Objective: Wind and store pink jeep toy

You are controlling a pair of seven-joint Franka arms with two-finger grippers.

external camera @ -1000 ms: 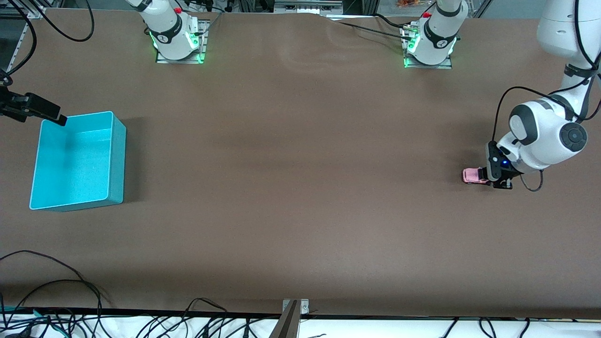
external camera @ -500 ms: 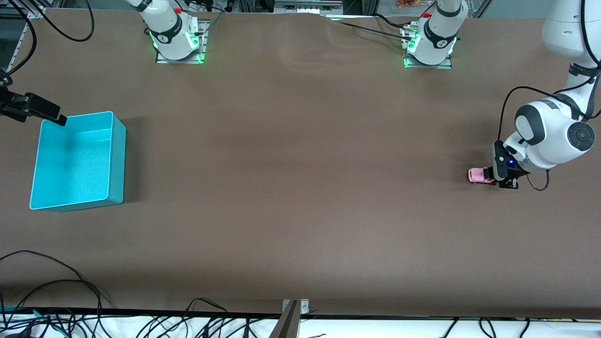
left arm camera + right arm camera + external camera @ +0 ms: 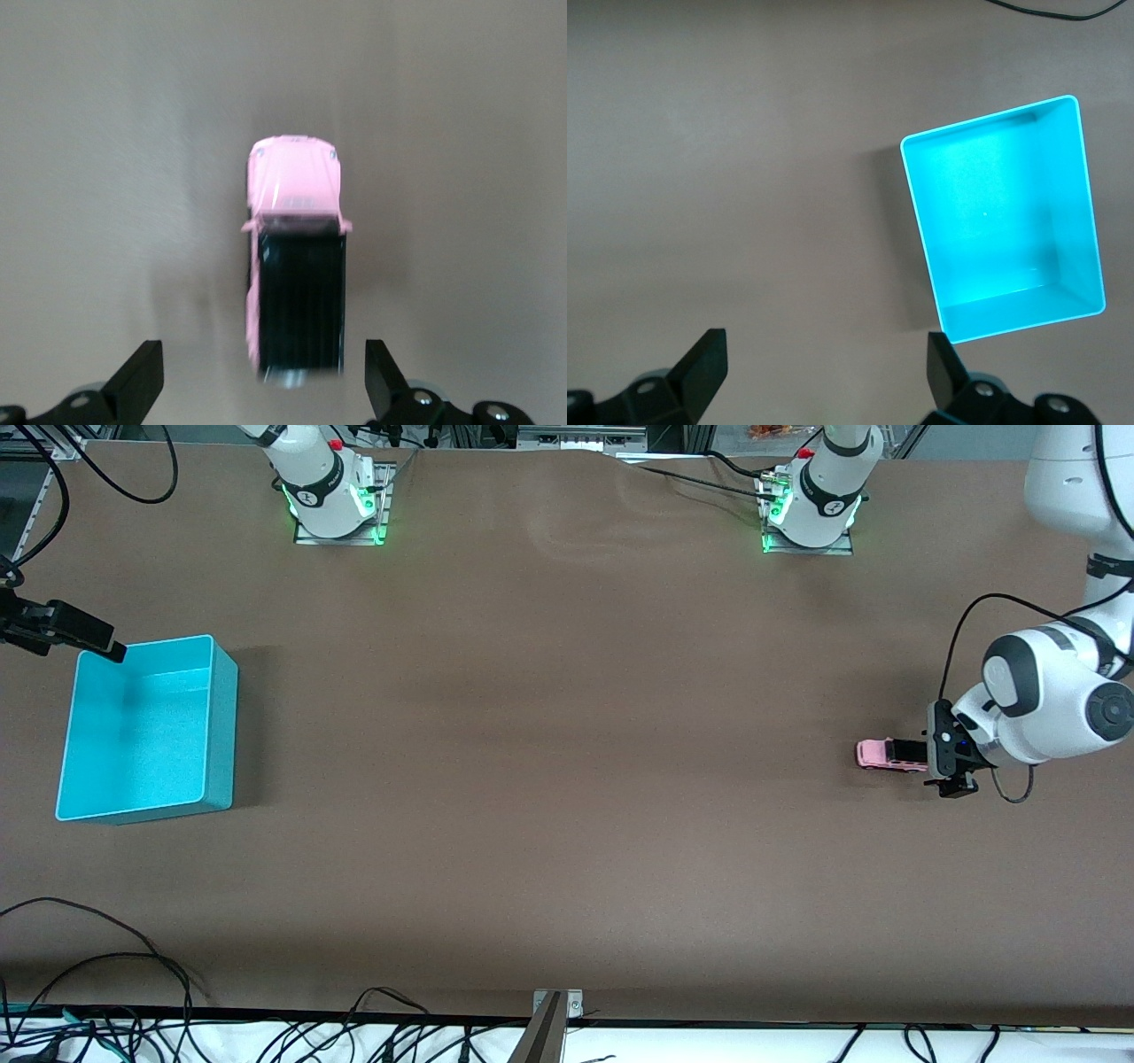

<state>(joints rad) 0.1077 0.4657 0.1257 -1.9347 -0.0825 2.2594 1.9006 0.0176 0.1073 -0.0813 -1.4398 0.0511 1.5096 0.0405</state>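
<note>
Overall, brown table (image 3: 567, 779), dangling cables (image 3: 97, 965)

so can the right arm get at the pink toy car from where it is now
Probably not. The right hand hangs open by the teal bin at its own end of the table, while the pink toy car sits on the table at the left arm's end, just ahead of the open left hand.

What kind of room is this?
Probably a robot lab: two white arms bolted to a brown table, loose cables along its edge, and only a pink jeep toy and teal bin on it.
</note>
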